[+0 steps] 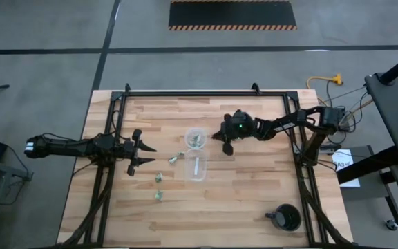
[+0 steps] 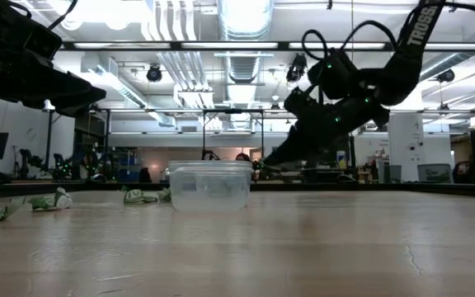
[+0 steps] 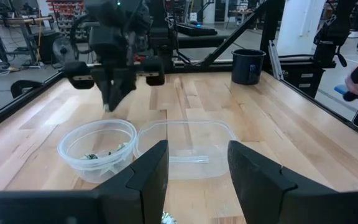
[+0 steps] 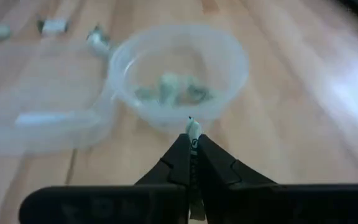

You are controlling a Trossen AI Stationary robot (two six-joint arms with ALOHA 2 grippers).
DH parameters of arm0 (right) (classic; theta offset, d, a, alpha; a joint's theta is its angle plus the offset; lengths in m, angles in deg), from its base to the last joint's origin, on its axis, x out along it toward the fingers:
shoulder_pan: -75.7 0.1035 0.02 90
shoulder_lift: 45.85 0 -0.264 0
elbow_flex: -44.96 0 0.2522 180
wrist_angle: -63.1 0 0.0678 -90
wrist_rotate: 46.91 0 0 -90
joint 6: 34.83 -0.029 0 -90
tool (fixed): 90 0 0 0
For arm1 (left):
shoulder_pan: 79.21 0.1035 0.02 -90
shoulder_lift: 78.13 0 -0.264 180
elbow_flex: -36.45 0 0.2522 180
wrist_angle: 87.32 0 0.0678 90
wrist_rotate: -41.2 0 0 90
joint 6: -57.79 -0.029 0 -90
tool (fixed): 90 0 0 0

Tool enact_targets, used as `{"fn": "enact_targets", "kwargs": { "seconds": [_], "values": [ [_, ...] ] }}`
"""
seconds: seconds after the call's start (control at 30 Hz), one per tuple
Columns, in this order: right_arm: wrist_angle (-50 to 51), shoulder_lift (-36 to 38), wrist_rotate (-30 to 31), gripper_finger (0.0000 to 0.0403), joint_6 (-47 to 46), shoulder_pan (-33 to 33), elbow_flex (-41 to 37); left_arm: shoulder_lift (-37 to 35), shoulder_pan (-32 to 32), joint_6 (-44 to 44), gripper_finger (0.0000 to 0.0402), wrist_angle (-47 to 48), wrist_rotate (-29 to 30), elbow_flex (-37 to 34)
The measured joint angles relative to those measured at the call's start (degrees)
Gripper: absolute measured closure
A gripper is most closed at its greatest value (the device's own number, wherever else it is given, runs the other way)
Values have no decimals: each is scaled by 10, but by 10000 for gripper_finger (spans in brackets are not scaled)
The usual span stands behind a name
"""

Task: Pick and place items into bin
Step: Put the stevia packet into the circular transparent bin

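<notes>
The bin [image 1: 195, 138] is a small clear round cup on the table, with a few pale green-whitish items [image 4: 173, 87] inside. Three more items lie loose on the wood [image 1: 173, 159] [image 1: 159, 178] [image 1: 159, 196]. My right gripper [image 1: 226, 143] hovers just right of the bin, shut on one tiny item; in its wrist view [image 4: 191, 146] it points at the bin [image 4: 179, 74]. My left gripper [image 1: 142, 153] waits open above the table's left part, aimed at the bin [image 3: 98, 146]. My right gripper pinches one tiny pale item [image 4: 193, 129] between its two fingertips. The bit pokes out beyond the tips toward the bin. The fingers slant down from the table's right side. The item is lifted clear of the table.
A clear rectangular container [image 1: 195, 168] with a white strip [image 4: 45, 117] inside stands right against the bin's near side. A black round cup with a handle [image 1: 287, 218] sits at the near right corner. Dark frame rails run along the table's left, right and far edges.
</notes>
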Motion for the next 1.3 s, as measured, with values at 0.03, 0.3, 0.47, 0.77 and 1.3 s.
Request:
{"fn": "enact_targets", "kwargs": {
  "seconds": [0.03, 0.3, 0.47, 0.77, 1.3],
  "values": [
    [-31, -4, 1, 394, -3, 1, -7, 0, 0, 0, 253, 0, 0, 0],
    [-214, -11, -11, 394, -38, 3, -53, 0, 0, 0, 253, 0, 0, 0],
    [-276, -42, -23, 394, -56, 4, -48, 0, 0, 0, 253, 0, 0, 0],
    [-291, -117, -40, 394, -71, 4, 20, 0, 0, 0, 253, 0, 0, 0],
    [-285, -159, -50, 381, -103, 4, 72, 0, 0, 0, 253, 0, 0, 0]
  ]
}}
